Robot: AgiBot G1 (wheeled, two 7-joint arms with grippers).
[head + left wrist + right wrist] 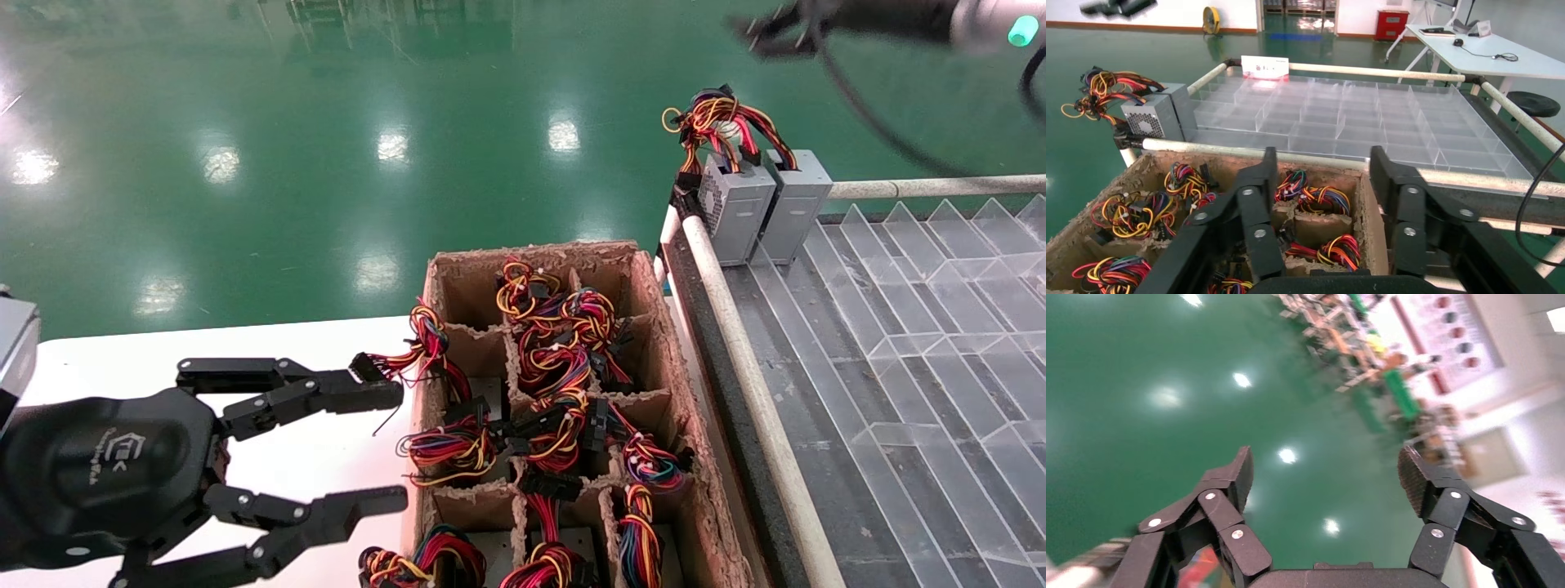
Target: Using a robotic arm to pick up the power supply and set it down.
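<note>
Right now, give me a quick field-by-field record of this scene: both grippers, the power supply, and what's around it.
left gripper: fingers open, empty, over the white table beside the cardboard box
right gripper: fingers open, empty, raised over the green floor
power supply: upright at the clear tray's far corner, not held
vented grey box: beside it, touching
cardboard box cells: coloured wire bundles

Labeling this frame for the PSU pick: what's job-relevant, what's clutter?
Job:
- plain-sided power supply in clear tray's corner
- right pincer, open, raised over floor
- clear divided tray

Clutter:
- vented power supply beside it
- cardboard box of wire bundles
- left pincer, open, idle
</note>
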